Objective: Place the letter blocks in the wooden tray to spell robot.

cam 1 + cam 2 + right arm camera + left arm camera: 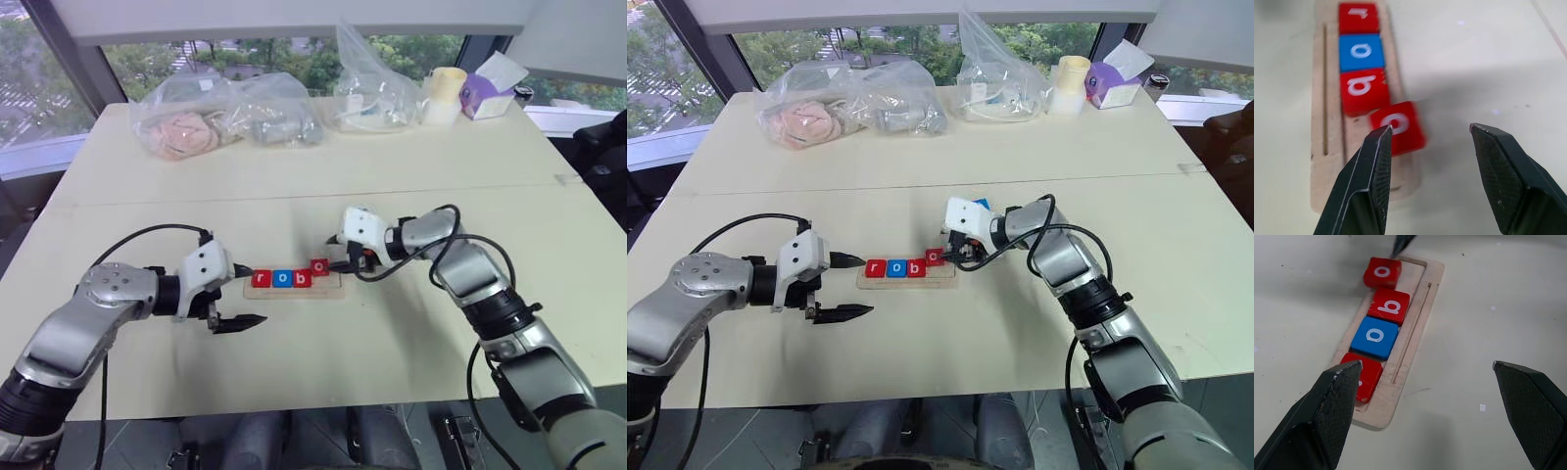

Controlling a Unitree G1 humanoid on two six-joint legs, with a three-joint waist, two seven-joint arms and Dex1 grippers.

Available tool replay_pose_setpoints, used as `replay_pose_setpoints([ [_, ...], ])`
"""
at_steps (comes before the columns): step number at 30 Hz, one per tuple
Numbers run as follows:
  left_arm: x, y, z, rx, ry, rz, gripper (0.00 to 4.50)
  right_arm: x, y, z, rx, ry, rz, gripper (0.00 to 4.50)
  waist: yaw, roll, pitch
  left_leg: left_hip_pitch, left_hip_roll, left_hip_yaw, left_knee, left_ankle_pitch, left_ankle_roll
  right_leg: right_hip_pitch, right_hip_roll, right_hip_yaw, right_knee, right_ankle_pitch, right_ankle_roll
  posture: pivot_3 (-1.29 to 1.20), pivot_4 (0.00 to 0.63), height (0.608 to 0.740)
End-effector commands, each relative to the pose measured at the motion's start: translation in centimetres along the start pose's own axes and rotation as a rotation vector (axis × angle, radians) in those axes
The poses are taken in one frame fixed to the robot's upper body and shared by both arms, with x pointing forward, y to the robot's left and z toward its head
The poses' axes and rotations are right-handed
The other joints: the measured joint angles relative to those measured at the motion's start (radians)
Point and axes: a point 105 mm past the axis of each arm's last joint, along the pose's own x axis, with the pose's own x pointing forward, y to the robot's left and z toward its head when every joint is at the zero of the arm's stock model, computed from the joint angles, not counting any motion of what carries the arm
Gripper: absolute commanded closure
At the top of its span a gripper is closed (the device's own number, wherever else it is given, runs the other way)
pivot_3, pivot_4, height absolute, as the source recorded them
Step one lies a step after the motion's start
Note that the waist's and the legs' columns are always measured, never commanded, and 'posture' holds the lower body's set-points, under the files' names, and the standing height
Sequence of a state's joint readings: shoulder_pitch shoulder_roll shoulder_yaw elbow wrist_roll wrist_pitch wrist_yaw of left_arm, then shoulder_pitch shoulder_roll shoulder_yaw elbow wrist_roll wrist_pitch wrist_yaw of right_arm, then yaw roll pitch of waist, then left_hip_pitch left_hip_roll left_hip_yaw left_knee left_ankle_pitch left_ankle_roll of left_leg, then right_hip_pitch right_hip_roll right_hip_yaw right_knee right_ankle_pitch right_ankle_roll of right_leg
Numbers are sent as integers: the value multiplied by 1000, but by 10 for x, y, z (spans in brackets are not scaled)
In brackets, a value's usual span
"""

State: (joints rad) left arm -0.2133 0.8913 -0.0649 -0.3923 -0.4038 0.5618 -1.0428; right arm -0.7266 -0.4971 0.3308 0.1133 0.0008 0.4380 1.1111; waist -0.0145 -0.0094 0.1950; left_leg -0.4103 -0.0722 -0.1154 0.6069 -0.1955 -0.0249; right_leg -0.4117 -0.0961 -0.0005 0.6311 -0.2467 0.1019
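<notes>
The wooden tray point(328, 287) lies at the table's middle. In its recess sit a red r block point(260, 279), a blue o block point(281, 279) and a red b block point(302, 278) in a row. A second red o block point(319, 266) rests askew, shifted off the row toward the tray's far rim. My right gripper point(1430, 128) is open just right of that block, nothing between its fingers. My left gripper point(250, 296) stands wide open at the tray's left end, one fingertip point(1347, 374) close by the r block point(1367, 379).
Clear plastic bags point(225, 117) with soft items line the table's far side, with a cream cup point(443, 93) and a purple tissue box point(485, 93) at the back right. A seam point(441, 186) runs across the tabletop behind the tray.
</notes>
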Motion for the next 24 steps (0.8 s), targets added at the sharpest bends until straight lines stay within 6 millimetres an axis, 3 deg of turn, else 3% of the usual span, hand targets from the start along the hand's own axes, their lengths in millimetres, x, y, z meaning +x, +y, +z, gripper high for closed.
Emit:
replay_pose_setpoints([
  [1, -2, 1, 6, 26, -10, 4, 0, -14, 14, 22, -19, -104, 69, 1964, 1, 0, 0, 0, 0, 0, 0, 0, 0, 0, 0, 0, 0, 0, 0, 0, 150, 740],
  [4, -1, 2, 6, 28, -9, 4, 0, -12, 21, 23, -15, -121, 79, 1964, 1, 0, 0, 0, 0, 0, 0, 0, 0, 0, 0, 0, 0, 0, 0, 0, 150, 740],
  [10, 0, 3, 8, 34, -14, -2, 0, 6, -26, 12, -33, -97, -207, 1964, -4, 0, 0, 1, 1, 0, 0, 0, 0, 0, 1, 0, 1, 1, -1, 0, 150, 740],
  [15, 0, 2, 9, 36, -14, -8, 0, 14, -45, 7, -41, -93, -274, 1964, -3, 0, 0, 0, 0, 0, -1, 1, -1, 0, 1, 0, 0, 1, 0, 0, 150, 740],
  [24, -1, 0, 8, 26, -12, 1, 0, 25, -16, 2, -125, -109, -91, 1964, -5, 0, 0, 0, 0, 0, -1, 1, -1, 0, 1, 0, 0, 2, 2, 0, 150, 740],
])
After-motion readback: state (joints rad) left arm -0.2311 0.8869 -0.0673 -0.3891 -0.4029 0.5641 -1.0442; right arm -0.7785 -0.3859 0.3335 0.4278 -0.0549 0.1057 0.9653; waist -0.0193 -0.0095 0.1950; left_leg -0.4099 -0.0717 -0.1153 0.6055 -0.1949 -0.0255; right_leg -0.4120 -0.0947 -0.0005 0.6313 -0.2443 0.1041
